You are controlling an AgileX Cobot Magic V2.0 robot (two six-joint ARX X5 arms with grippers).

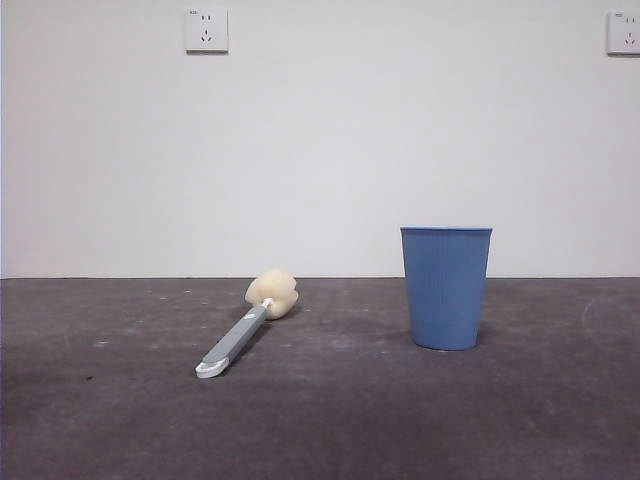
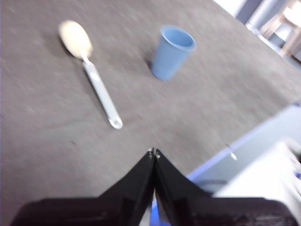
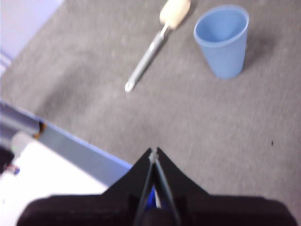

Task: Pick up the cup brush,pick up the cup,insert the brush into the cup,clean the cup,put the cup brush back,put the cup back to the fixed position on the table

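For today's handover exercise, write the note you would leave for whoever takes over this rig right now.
Left end effector: shut, empty, held back from the work.
Right end effector: shut, empty, also held back.
Cup brush: lying flat on the table, sponge head away from the front camera.
Cup: upright and empty, apart from the brush.
Done: nothing.
Left: pick up brush and cup, insert, clean, return both.

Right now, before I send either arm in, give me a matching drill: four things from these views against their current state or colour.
Things:
1. cup brush
2. cup
3. left gripper
4. wall socket

States:
A. standing upright, blue
B. jaws shut, holding nothing
C. lying flat on the table
D. white, mounted high

Pairs: 1-C, 2-A, 3-B, 4-D
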